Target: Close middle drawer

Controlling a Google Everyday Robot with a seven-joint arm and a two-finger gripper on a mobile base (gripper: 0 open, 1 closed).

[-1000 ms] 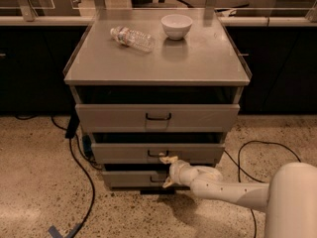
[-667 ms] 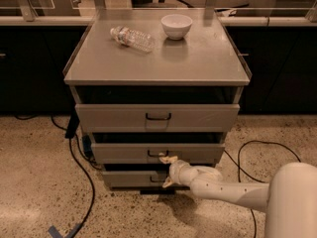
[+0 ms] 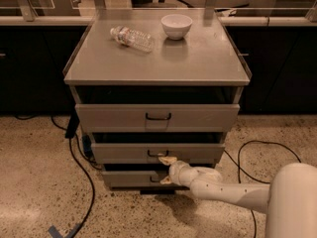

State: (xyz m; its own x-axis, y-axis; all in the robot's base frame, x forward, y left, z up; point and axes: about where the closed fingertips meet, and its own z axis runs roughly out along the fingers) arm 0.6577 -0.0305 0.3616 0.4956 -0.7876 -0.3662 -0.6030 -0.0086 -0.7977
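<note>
The grey cabinet has three drawers, all standing a little way out. The middle drawer [image 3: 124, 152] has a low flat front with a small dark bar handle [image 3: 157, 154] at its centre. My gripper [image 3: 165, 170] is low in front of the cabinet, at the end of my white arm [image 3: 233, 192] that reaches in from the lower right. It is open and empty. Its upper fingertip [image 3: 164, 159] sits against the middle drawer's front just below the handle. Its lower fingertip [image 3: 165, 181] is in front of the bottom drawer [image 3: 129, 178].
The top drawer [image 3: 114, 117] is the widest and juts out furthest. A plastic bottle [image 3: 132, 37] lies on the cabinet top beside a white bowl [image 3: 177, 26]. Black cables [image 3: 81, 182] run over the speckled floor to the left and right [image 3: 257, 150]. Dark counters stand behind.
</note>
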